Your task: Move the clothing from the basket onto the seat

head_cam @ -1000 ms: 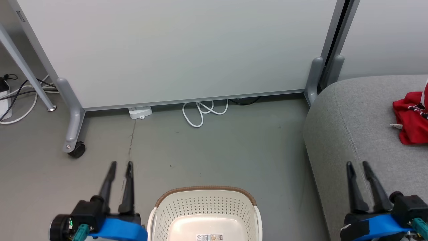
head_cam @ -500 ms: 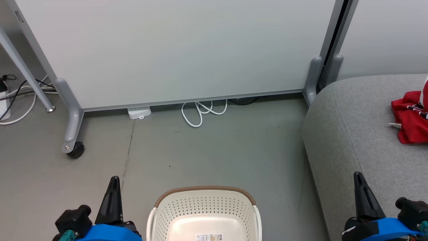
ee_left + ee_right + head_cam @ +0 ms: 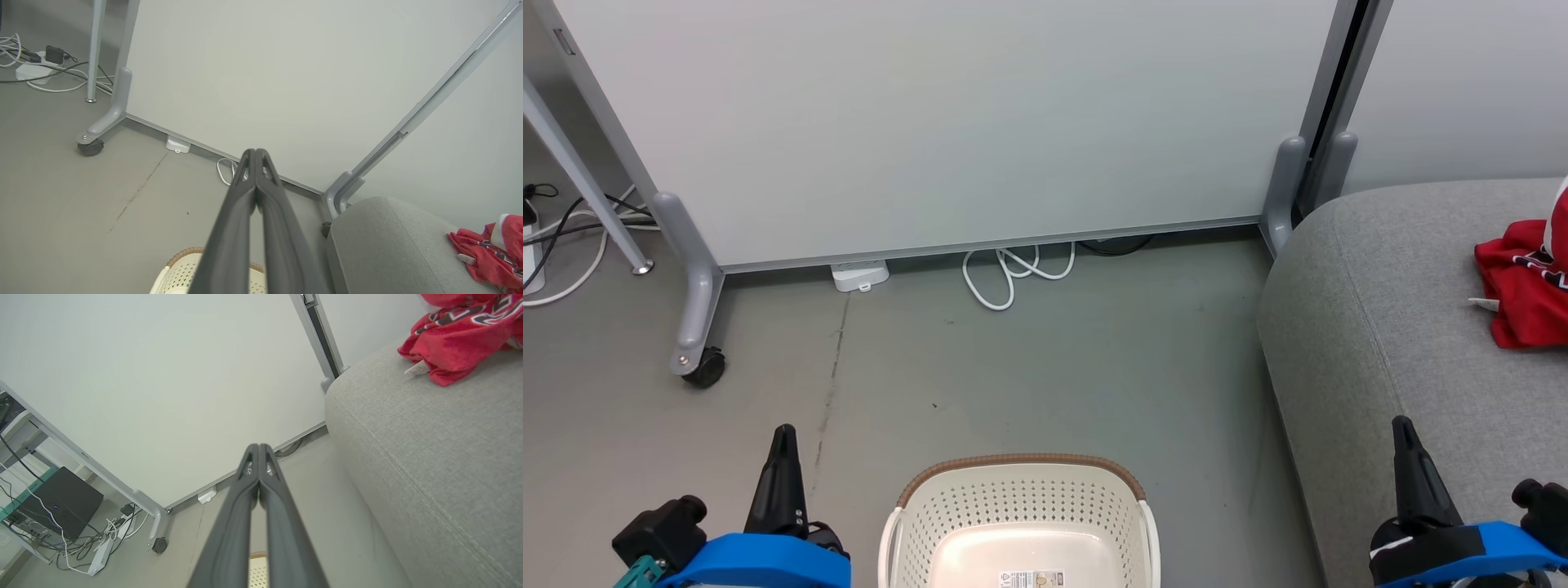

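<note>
We note the left gripper (image 3: 784, 437) and right gripper (image 3: 1403, 431) with fingers pressed together on nothing, either side of the basket (image 3: 1021, 462), its visible bottom bare save a label (image 3: 1033, 578); the red jersey (image 3: 1521, 287) lies crumpled on the grey seat (image 3: 1380, 327), well inside its left edge, ahead-right of the right arm.

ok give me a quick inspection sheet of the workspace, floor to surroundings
surface: grey floor, thin dark crack line.
job's things: cream-white perforated plastic basket with brown rim, no clothing in its visible part, paper label on its bottom; crumpled bright-red garment lying on the light-grey fabric seat.
clutter: small white plug box at the panel's foot.
grippers: left gripper and right gripper both shut, holding nothing.
cables: white looped cable under the panel; black and white cables far left.
surroundings: pale partition panel on castor legs.
</note>
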Controlling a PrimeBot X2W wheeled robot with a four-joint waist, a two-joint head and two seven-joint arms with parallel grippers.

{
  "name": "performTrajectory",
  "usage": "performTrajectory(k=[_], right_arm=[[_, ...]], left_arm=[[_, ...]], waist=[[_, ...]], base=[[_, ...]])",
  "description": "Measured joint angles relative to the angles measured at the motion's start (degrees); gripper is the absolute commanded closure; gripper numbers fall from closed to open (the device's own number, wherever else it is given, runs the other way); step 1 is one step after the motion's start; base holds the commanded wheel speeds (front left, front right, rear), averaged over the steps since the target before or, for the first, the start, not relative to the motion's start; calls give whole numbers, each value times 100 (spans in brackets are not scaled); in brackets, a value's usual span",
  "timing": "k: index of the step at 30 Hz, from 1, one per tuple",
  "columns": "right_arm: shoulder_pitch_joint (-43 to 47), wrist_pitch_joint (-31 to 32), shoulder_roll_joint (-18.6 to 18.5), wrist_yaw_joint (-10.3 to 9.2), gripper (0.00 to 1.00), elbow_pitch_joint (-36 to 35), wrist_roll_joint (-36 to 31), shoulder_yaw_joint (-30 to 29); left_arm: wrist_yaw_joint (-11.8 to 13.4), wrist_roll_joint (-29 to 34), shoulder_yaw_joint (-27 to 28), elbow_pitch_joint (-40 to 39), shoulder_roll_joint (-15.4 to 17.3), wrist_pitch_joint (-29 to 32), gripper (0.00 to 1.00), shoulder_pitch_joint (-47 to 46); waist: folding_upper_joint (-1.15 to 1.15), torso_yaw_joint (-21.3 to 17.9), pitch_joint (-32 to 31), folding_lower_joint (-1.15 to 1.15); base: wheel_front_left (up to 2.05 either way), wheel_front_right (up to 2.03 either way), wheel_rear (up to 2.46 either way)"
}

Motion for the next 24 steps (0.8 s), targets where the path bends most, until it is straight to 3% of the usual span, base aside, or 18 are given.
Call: performTrajectory(k=[24], right_arm=[[-186,479,-2,-1,100,-2,1970,-5]], left_arm=[[-24,-1979,212,-29,0,470,100,-172]], waist=[[0,-51,8,0]], base=[[0,0,0]])
